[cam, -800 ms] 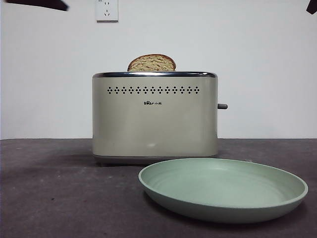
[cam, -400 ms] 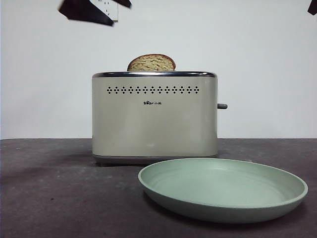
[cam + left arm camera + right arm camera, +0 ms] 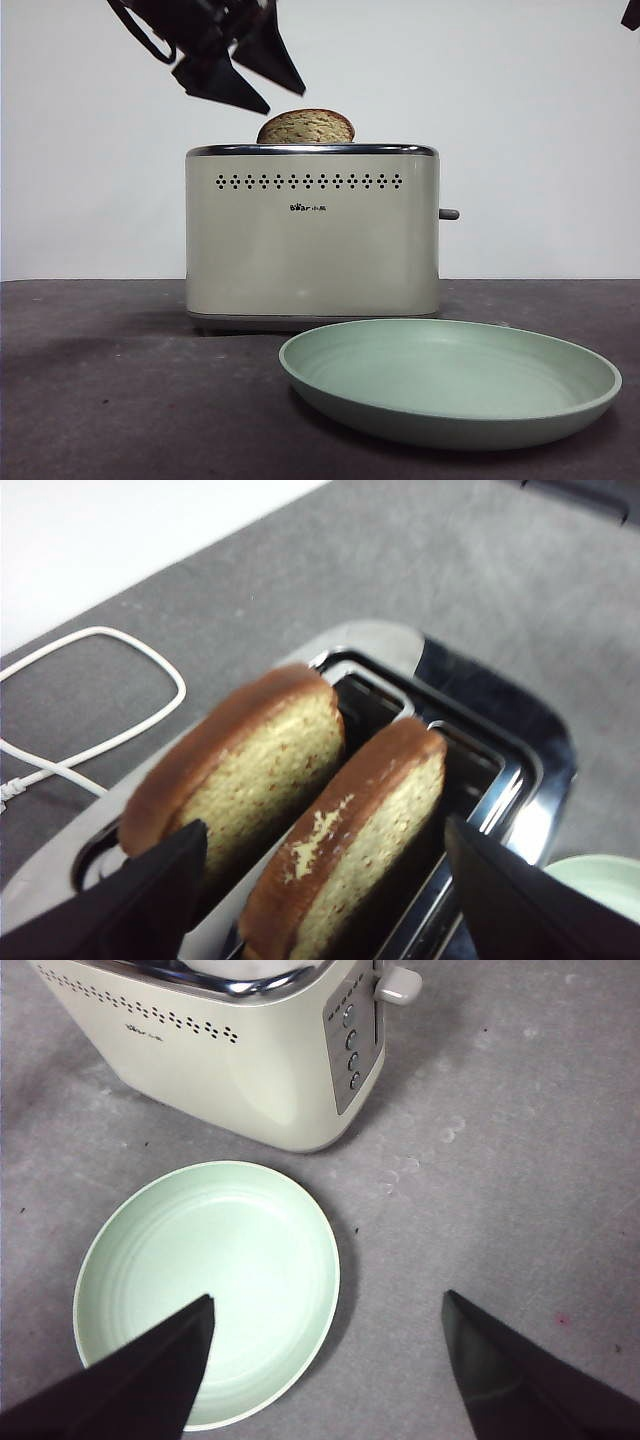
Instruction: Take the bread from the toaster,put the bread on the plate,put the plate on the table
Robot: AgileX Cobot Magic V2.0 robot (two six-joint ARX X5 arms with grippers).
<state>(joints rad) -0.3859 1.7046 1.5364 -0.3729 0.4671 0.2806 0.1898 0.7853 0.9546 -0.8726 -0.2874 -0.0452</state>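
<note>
Bread (image 3: 306, 127) in "Bear"-logo toaster (image 3: 312, 235).

Two bread slices (image 3: 240, 780) (image 3: 350, 840), one toaster (image 3: 312, 235), one plate (image 3: 450, 385), one white cable (image 3: 100, 695), two claws (image 3: 230, 65) (image 3: 325, 1370).

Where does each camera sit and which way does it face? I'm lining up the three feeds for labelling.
Front view: low at table height, looking level at the toaster, the plate before it; the left gripper enters from above.
Left wrist view: on the left arm, looking down into the toaster's slots at the bread and a second slice; its open jaws show.
Right wrist view: high above the table, looking down; its open jaws show.
Shared: all three show toaster and plate.
</note>
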